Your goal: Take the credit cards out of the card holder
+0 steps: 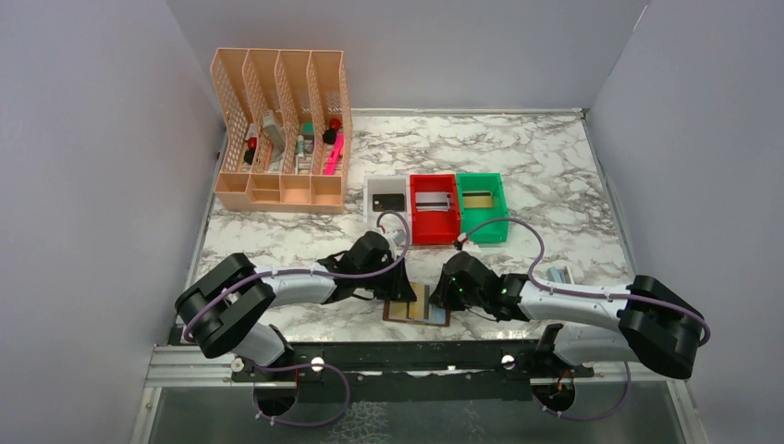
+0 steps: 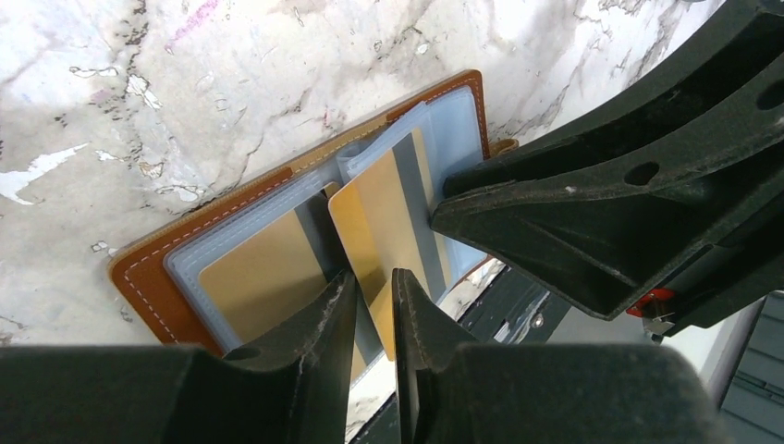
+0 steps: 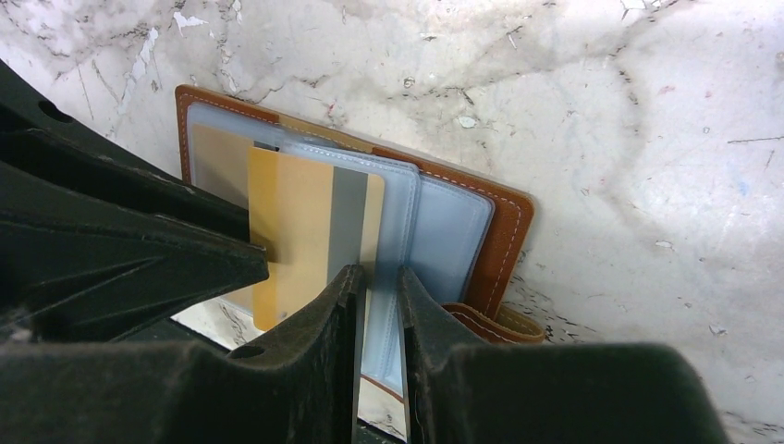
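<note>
Small brown leather bifold card holder (image 1: 418, 313) lies open at 6 o'clock on the white marble table (image 1: 555, 166), right at the near edge, between the two grippers. A thin, flat gold credit card (image 2: 379, 222) of plastic, grey stripe down it, sticks partway out of a pale blue-grey pocket leaf (image 3: 393, 203). A second gold credit card (image 2: 254, 268) sits deeper in the neighbouring pocket.

Risks: left gripper (image 2: 374, 282) has only the card's edge between its nearly closed fingers. That's a thin bite on slick plastic, likely to slip on a fast pull. If the right gripper (image 3: 377, 277) loses its pinch on the pocket leaf, the whole card holder would drag along with the card. This close to the edge, it could go off the table toward 6 o'clock. An angled pull could bend the card or jam it in the pocket.

Pose: left arm comes in low from 9 o'clock, wrist pitched down, fingers clenched on the gold credit card. Right arm reaches in low from 3 o'clock, fingers clamped on the pocket leaf, pinning the card holder. The two grippers sit close together over it.
</note>
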You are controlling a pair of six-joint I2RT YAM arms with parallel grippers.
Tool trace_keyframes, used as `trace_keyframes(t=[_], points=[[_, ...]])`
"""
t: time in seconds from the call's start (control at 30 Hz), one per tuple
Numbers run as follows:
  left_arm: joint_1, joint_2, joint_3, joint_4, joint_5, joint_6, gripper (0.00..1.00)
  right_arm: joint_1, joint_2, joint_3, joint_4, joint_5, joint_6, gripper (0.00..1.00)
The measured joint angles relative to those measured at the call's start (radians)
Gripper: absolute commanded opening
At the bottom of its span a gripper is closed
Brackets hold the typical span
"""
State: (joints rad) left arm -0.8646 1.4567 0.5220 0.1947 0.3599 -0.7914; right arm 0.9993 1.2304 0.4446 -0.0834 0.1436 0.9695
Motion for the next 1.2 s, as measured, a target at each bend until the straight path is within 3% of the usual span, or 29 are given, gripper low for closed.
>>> trace_keyframes(t=[0.3, 0.7, 0.9, 1.2], points=[[-0.001, 0.013, 0.000, 0.007, 0.003, -0.014, 0.00, 0.000, 0.000, 0.000, -0.002, 0.002, 0.010, 0.25], [-0.002, 0.010, 0.010, -0.013, 0.002, -0.005, 0.00, 0.000, -0.066, 0.009, -0.098, 0.030, -0.011, 0.26], [-0.002, 0.010, 0.021, -0.027, 0.002, 0.003, 0.00, 0.000, -0.112, 0.009, -0.065, -0.005, -0.057, 0.26], [-0.002, 0.008, 0.022, -0.032, 0.002, 0.004, 0.00, 0.000, 0.013, 0.009, 0.019, -0.053, -0.060, 0.26]])
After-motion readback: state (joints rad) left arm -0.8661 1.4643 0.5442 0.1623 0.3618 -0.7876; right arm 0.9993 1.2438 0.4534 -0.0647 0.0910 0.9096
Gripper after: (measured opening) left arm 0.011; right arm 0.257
